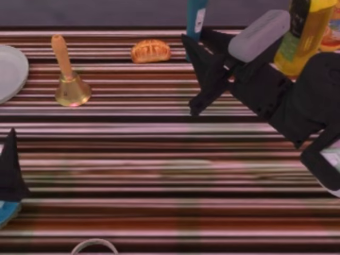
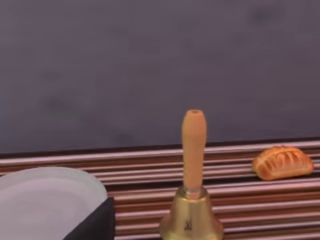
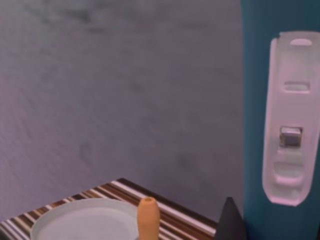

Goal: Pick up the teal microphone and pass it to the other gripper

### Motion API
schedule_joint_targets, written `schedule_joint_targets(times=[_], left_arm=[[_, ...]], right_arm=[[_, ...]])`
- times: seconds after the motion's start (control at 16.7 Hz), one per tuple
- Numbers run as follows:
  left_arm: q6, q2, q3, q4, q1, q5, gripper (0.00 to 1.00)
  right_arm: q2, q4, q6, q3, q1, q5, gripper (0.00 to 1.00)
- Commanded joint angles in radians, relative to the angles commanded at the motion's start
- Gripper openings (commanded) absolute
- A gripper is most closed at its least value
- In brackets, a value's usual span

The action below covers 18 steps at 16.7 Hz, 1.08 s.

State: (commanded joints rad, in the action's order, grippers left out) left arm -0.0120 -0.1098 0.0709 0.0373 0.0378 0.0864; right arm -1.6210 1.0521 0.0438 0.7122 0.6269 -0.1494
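Far side, right of centre: the teal microphone [image 1: 196, 18] is held upright in the right gripper, its top running out of the top view.
Right gripper [image 1: 197, 74]: reaching in from the right, its black fingers closed on the handle, one on each side.
Wrist close-up: the teal handle [image 3: 280, 100] fills one side, its white strip [image 3: 291, 120] facing the camera.
Handling: it looks stiff, light and smooth, so probably slippery and easily tipped.
Hold: the plain teal shaft below the strip seems best, leaving handle free for the other claw.
Left gripper [image 1: 9, 167]: parked at the near left edge; I cannot tell how its fingers stand.
Bystanders: brass bell [image 1: 69, 79], bread roll [image 1: 151, 51] and plate [image 1: 10, 71] sit well left.
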Motion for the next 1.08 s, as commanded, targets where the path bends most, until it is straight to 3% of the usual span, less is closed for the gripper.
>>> schedule_joint_targets(times=[0.72,0.9,1.08], left_arm=[[-0.079,-0.901,0.552,0.335,0.215,0.527,1.00],[-0.094,-1.053,0.642,0.387,0.254,0.621,1.00],[-0.098,-1.128,0.681,0.406,0.273,0.668,1.00]], right_arm=[[0.000,0.000,0.000,0.000,0.000,0.000,0.00],[0.000,0.000,0.000,0.000,0.000,0.000,0.00],[0.000,0.000,0.000,0.000,0.000,0.000,0.00]])
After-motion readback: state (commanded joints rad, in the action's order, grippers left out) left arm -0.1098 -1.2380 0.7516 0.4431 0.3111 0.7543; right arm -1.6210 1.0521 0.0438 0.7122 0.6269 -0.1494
